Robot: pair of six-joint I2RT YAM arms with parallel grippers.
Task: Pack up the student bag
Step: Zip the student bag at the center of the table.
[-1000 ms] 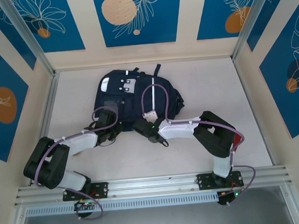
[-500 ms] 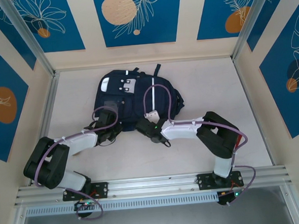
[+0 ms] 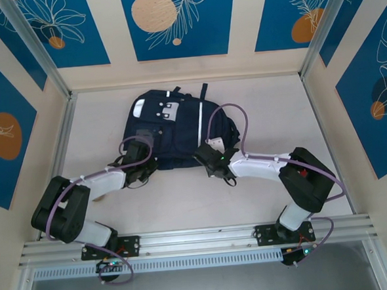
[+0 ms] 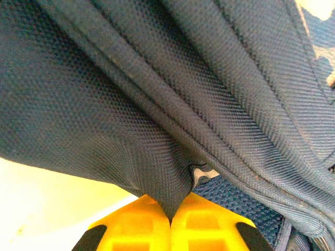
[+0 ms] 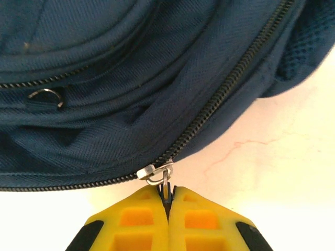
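The navy, white-striped student bag [image 3: 173,130] lies flat toward the far edge of the surface [image 3: 277,113]. The left arm [image 3: 100,183] and right arm [image 3: 267,168] stretch to its near side. The left fingers [image 4: 141,222] pinch a fabric fold [image 4: 172,172]; the right fingers [image 5: 141,219] clamp the zipper pull [image 5: 165,180].

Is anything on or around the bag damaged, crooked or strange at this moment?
Nothing stands out. The student bag lies flat on the table, no tears visible. The left pincer pinches a fold of its fabric; the right pincer is shut on a zipper pull.

No text, label or number is readable, even on the student bag [image 3: 179,127]
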